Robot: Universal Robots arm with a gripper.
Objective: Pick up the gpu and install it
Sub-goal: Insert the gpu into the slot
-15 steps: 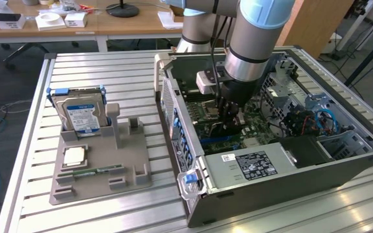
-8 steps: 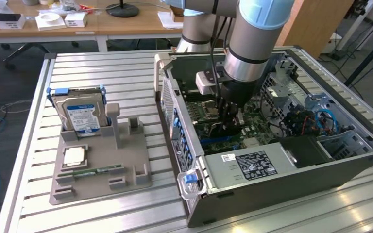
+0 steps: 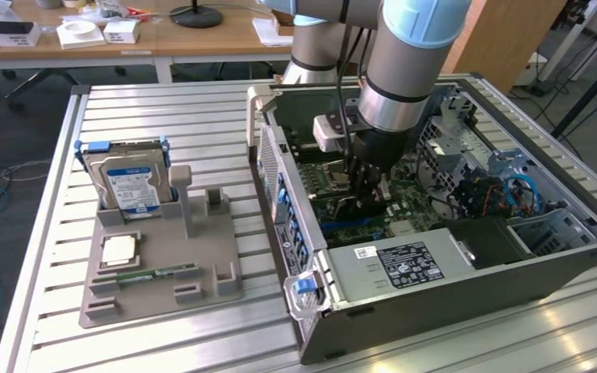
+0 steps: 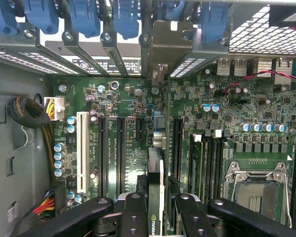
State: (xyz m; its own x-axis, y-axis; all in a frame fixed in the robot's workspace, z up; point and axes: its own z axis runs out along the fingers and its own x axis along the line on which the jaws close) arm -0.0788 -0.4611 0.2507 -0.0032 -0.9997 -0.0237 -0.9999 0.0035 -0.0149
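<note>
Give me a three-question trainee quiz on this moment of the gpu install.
1. True or false: the gripper is shut on the gpu inside the computer case.
2. Where does the hard drive stand? A) in the grey holder on the table; B) on the motherboard; C) in the gripper.
3. Fill in: the hard drive's label is ____.
Key: 1 true; 2 A; 3 blue.

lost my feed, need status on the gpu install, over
Gripper shut on gpu, inside the case. Card edge-on over the motherboard slots; seated or not, cannot tell. Cable bundle off to the side, apart from the card.
</note>
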